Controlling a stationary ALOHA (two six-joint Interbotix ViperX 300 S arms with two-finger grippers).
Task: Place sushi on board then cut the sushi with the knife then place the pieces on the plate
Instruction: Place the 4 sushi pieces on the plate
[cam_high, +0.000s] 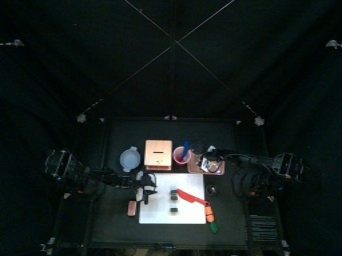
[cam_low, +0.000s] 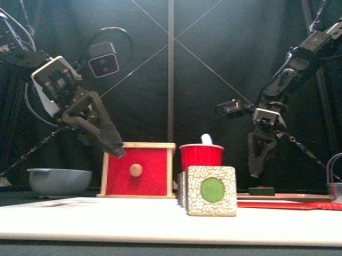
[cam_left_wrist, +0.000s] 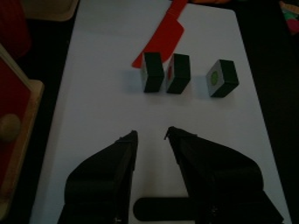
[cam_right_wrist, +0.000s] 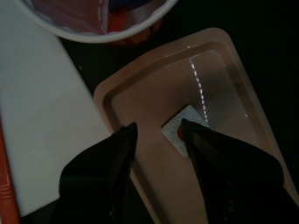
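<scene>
The left gripper (cam_left_wrist: 151, 133) hung over the white cutting board (cam_left_wrist: 233, 131), its jaws a narrow gap apart with nothing between them. Three dark green sushi blocks (cam_left_wrist: 177, 73) stood in a row on the board, two touching and one slightly apart, the red knife (cam_left_wrist: 170, 35) lying just beyond them. Off the board's back right corner, the right gripper (cam_right_wrist: 158, 127) hung over the pink tray (cam_right_wrist: 222, 70), jaws partly spread above a sushi piece (cam_right_wrist: 179, 133) lying flat there, seemingly not gripping it.

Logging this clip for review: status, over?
Both open: left gripper, right gripper. Three sushi pieces on board, fourth piece on pink tray. Red knife lying on board.
</scene>
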